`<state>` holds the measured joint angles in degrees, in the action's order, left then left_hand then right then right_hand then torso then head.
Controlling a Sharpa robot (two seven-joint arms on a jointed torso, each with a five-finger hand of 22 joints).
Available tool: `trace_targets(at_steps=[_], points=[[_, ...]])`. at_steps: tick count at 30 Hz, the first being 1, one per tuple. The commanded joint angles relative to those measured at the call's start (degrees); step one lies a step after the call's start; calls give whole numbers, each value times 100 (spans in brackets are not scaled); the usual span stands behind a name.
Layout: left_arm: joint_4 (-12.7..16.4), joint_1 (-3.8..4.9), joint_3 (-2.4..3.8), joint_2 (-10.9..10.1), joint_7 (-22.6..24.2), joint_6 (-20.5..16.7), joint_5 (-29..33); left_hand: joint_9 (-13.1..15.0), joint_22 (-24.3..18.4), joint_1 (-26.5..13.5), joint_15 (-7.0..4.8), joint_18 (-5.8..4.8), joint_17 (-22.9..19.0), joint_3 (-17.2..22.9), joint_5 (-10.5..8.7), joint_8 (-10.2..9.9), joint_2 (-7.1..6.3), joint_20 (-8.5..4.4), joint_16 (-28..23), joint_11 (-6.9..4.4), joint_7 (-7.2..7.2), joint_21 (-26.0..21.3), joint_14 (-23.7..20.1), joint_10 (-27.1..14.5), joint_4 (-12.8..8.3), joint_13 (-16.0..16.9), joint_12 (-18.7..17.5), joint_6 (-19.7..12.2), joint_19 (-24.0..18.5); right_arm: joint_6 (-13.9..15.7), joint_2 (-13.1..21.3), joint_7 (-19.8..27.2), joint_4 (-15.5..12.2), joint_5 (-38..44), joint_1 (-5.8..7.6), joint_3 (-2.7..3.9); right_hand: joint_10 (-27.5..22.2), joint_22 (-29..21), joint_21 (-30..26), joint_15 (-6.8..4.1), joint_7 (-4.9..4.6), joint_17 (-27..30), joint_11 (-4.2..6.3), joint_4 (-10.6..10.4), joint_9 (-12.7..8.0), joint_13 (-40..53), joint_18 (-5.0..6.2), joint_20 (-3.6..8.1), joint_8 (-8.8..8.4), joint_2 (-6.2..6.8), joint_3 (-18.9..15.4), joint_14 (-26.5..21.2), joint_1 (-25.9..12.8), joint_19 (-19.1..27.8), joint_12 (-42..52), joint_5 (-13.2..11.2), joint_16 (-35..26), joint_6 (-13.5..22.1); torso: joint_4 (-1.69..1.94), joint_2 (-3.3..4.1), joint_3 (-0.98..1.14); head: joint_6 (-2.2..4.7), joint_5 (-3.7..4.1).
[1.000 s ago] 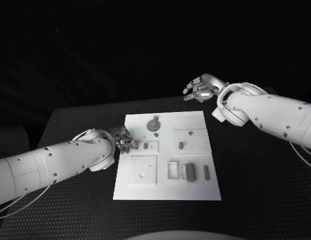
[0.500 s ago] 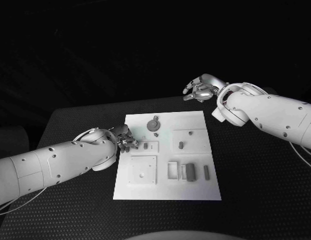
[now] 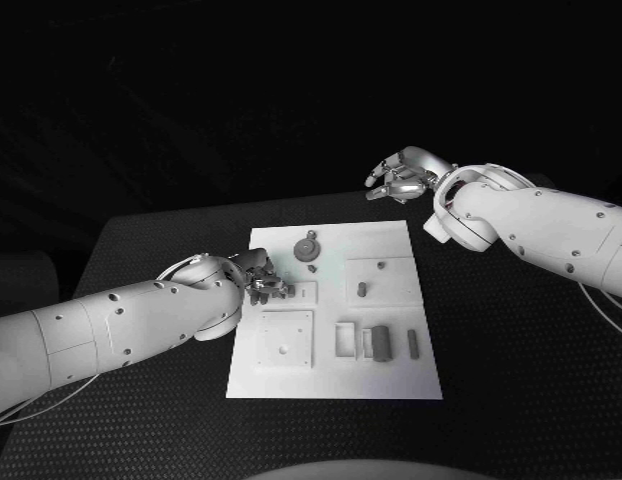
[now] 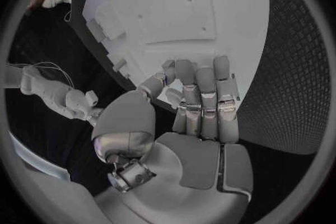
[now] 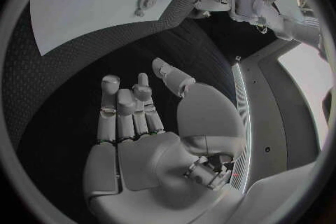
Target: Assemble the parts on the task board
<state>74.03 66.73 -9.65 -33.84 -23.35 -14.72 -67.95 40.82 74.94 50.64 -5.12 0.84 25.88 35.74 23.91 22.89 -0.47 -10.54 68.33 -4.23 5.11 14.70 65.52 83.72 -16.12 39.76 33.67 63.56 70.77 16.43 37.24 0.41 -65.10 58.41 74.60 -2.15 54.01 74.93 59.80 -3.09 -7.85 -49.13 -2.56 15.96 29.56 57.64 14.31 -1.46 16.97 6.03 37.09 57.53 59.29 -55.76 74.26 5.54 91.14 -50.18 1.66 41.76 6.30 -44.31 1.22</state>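
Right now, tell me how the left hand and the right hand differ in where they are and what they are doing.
The left hand hangs over the task board at its left edge, beside a small part; the right hand hangs beyond the board's far edge, over the black table. The left hand's fingers reach down toward the board; the right hand's spread over bare table. The left most likely holds a small part; the right holds nothing.

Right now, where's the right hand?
In the head view the right hand is off the task board, above the black table past the board's far right corner, holding nothing.
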Motion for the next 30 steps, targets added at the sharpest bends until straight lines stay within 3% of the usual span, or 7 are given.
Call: trace_targets(at_steps=[1,30], points=[[-3,-66,-49,19,-85,470,-14,9,151,-2,-13,13,6,20,21,19,58,-29,25,-120,-449,28,46,-98,-10,6,23,486,25,-68,-3,33,-7,5,-2,3,-52,62,-24,-26,-98,7,1,15,7,-6,69,-18,-39,-18,-5,18,-11,-13,18,-9,32,-58,2,1,-1,-9,0],[-77,-68,-47,-179,-221,291,-355,49,151,33,-20,12,0,49,-14,10,98,-38,42,-118,-447,74,32,-138,-40,10,64,465,-5,-68,-11,39,11,5,-6,3,-53,62,-24,-26,-99,10,1,14,9,-13,69,-18,-41,-21,-5,18,-13,-14,22,-10,33,-57,4,2,-7,-1,5]])
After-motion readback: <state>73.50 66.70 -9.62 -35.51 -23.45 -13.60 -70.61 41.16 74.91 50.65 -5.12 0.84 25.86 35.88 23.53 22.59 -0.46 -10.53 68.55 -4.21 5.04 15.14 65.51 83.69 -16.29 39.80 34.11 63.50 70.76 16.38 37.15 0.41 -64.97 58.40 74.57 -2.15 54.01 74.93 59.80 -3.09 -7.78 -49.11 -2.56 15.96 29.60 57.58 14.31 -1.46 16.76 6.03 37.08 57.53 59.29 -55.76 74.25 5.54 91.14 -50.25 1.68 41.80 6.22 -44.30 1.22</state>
